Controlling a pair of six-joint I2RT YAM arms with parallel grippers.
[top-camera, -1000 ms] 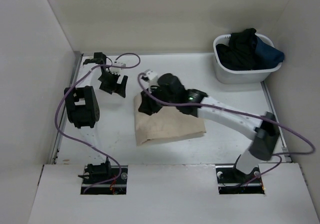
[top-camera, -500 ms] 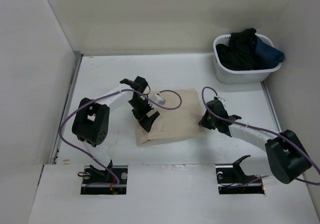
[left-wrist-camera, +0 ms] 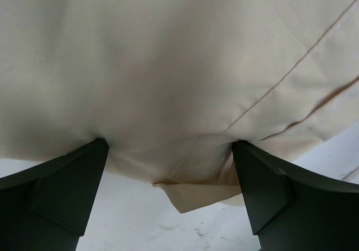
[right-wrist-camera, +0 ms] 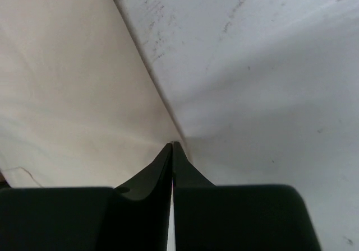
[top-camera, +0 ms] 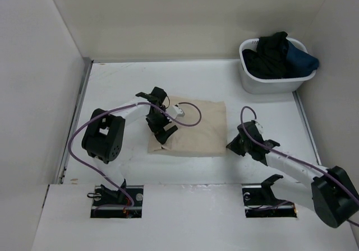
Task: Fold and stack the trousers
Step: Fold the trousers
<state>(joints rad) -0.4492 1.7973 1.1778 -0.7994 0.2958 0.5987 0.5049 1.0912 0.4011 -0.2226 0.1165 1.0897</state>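
The beige trousers [top-camera: 196,129] lie folded into a flat rectangle in the middle of the table. My left gripper [top-camera: 164,133] is open and sits low on the bundle's left edge. In the left wrist view [left-wrist-camera: 169,145] its fingers stand wide apart across the cloth [left-wrist-camera: 168,66], and a small folded corner pokes out below. My right gripper [top-camera: 233,145] is shut at the bundle's near right corner. In the right wrist view [right-wrist-camera: 173,145] its closed tips touch the edge of the cloth [right-wrist-camera: 73,83]; I see no fabric between them.
A white basket [top-camera: 269,86] stands at the back right corner. It holds a black garment [top-camera: 272,52] and a dark navy garment [top-camera: 302,61]. White walls close in the table on three sides. Purple cables trail along both arms.
The right arm has drawn back from across the trousers to their right corner. The left arm has come in from the back left to their left edge. The bundle now lies flatter.
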